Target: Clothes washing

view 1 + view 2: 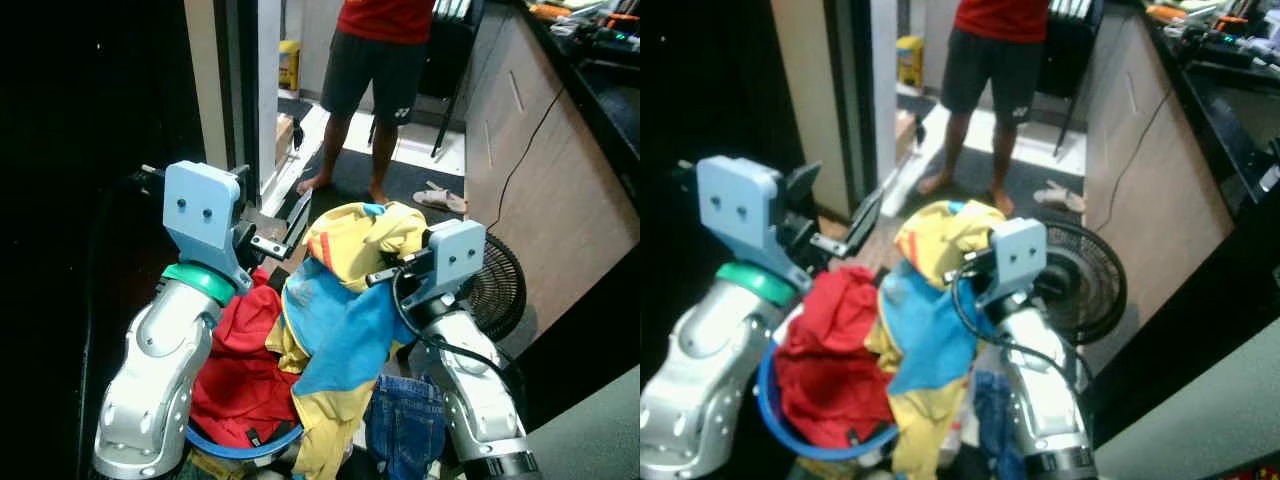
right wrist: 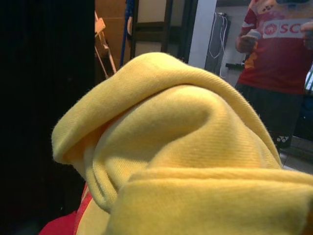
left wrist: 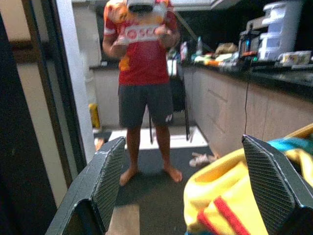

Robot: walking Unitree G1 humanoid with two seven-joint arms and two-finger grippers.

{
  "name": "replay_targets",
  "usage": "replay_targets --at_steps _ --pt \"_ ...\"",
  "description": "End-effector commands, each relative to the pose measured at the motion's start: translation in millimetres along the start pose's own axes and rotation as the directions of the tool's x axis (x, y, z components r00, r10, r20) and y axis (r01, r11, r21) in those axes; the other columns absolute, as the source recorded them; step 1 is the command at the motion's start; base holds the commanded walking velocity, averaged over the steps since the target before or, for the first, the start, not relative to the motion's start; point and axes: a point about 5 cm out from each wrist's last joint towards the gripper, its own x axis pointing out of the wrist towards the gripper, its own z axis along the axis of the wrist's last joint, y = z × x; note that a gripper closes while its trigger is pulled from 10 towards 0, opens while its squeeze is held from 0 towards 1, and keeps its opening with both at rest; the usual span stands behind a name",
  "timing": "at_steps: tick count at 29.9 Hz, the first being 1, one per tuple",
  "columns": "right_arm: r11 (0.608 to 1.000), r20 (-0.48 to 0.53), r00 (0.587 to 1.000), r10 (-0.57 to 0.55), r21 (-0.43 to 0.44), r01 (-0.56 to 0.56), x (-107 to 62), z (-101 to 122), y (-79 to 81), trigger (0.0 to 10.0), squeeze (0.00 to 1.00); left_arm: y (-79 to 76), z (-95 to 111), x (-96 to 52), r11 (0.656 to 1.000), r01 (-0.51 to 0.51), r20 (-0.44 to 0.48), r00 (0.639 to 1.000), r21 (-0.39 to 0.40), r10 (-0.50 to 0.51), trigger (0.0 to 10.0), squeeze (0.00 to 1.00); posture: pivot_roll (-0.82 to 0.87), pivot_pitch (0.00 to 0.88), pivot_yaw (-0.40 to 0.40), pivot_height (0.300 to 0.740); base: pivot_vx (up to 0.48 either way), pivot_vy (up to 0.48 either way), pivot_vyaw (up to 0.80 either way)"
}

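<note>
Right gripper (image 1: 385, 272) pinches the yellow-and-blue shirt (image 1: 345, 320) above the blue laundry basket (image 1: 245, 447); left gripper (image 3: 188, 188) hovers with fingers spread.

From my station I count three garments: one yellow-and-blue shirt (image 1: 345, 310) bunched at the centre, one red garment (image 1: 240, 375) at its eight o'clock, and one pair of blue jeans (image 1: 405, 425) at five o'clock. I see one blue basket (image 1: 245, 447) holding the red one. I count two silver arms, with one left gripper (image 3: 188, 186) and one right gripper (image 1: 395, 270). There is one person (image 1: 375, 60) at twelve o'clock, one floor fan (image 1: 500, 285) at three o'clock, and one sandal (image 1: 438, 199) beside the person's feet.
</note>
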Motion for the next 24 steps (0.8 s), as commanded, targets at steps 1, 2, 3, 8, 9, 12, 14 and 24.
replay_targets --at_steps 1,2,3,8,9,12,14,24 --pt "1.0 -0.013 1.0 -0.009 -0.022 0.009 -1.6 -2.6 -3.5 10.0 0.0 -1.5 -12.1 -1.1 1.0 -0.019 -0.04 0.999 -0.011 0.018 10.0 0.0 0.06 0.02 -0.025 0.74 0.0 0.0 0.0" --pt "1.0 -0.013 1.0 -0.009 -0.022 0.009 -1.6 -2.6 -3.5 10.0 0.0 -1.5 -12.1 -1.1 1.0 -0.019 -0.04 0.999 -0.011 0.018 10.0 0.0 0.06 0.02 -0.025 0.74 0.0 0.0 0.0" --pt "1.0 -0.019 1.0 -0.011 -0.021 0.011 -2.6 -3.7 -4.2 10.0 0.0 -2.1 -12.9 -0.7 1.0 -0.022 -0.042 0.999 -0.015 0.021 10.0 0.0 0.06 0.022 -0.025 0.74 0.0 0.0 0.0" --pt "1.0 -0.031 0.999 -0.022 -0.006 0.021 -4.2 -5.7 -4.4 10.0 0.0 -2.4 -12.7 1.0 1.0 -0.02 -0.044 0.999 -0.013 0.019 10.0 0.0 0.06 0.026 -0.019 0.74 0.0 0.0 -0.32" --pt "1.0 -0.031 0.999 -0.022 -0.006 0.021 -4.2 -5.7 -4.4 10.0 0.0 -2.4 -12.7 1.0 1.0 -0.02 -0.044 0.999 -0.013 0.019 10.0 0.0 0.06 0.026 -0.019 0.74 0.0 0.0 -0.8" --pt "1.0 -0.032 0.999 -0.031 0.004 0.031 -4.4 -6.1 -4.2 10.0 0.0 -0.7 -11.0 3.0 1.0 -0.017 -0.043 0.999 -0.009 0.016 10.0 0.0 0.06 0.028 -0.014 0.74 0.0 0.0 -0.8" --pt "0.999 -0.031 0.999 -0.035 0.006 0.035 -4.3 -6.1 -4.3 10.0 0.0 -0.1 -10.4 3.5 1.0 -0.016 -0.043 0.999 -0.008 0.016 10.0 0.0 0.06 0.028 -0.014 0.74 0.0 0.0 -0.8" --pt "0.999 0.002 0.999 -0.039 0.0 0.039 2.3 1.2 -5.9 10.0 0.0 1.2 -3.3 6.7 1.0 -0.015 -0.011 1.0 -0.001 0.015 10.0 0.0 0.06 0.03 -0.01 0.74 0.0 0.0 -0.8"
